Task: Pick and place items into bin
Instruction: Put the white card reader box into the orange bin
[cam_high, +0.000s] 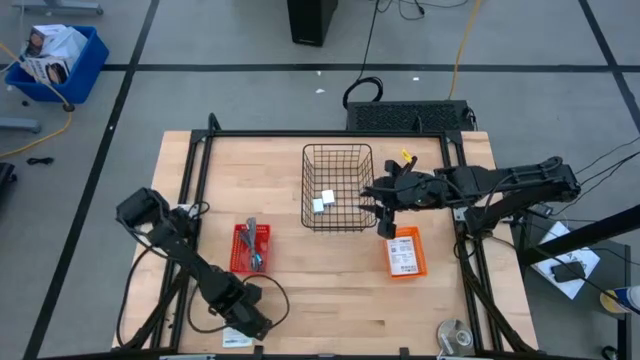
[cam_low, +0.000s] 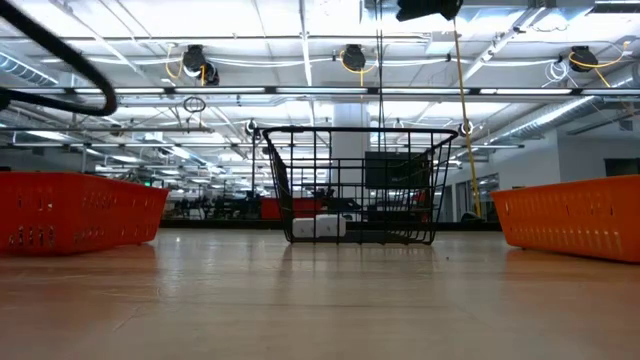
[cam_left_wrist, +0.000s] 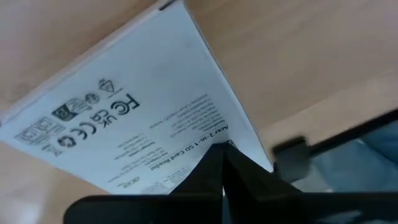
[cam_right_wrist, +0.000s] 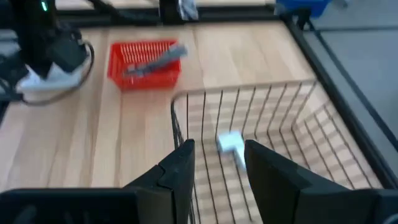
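Wire basket (cam_high: 337, 187) at the surface's middle holds two white blocks (cam_high: 322, 200). Left red tray (cam_high: 250, 248) holds slim tools (cam_high: 252, 245); right orange tray (cam_high: 405, 251) holds cards (cam_high: 404, 250). Right gripper (cam_high: 384, 205), jaws apart, hovers at the basket's rim. Left gripper (cam_high: 245, 325), jaws together, carries a printed package (cam_left_wrist: 134, 127).

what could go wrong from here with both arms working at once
1. The right gripper hovers with open fingers right at the wire basket's rim; a low move could snag the wires and shift it along with the white blocks inside.
2. The left gripper carries a flat white package at the table's near edge; a flat package gives little to pinch and could slide off.
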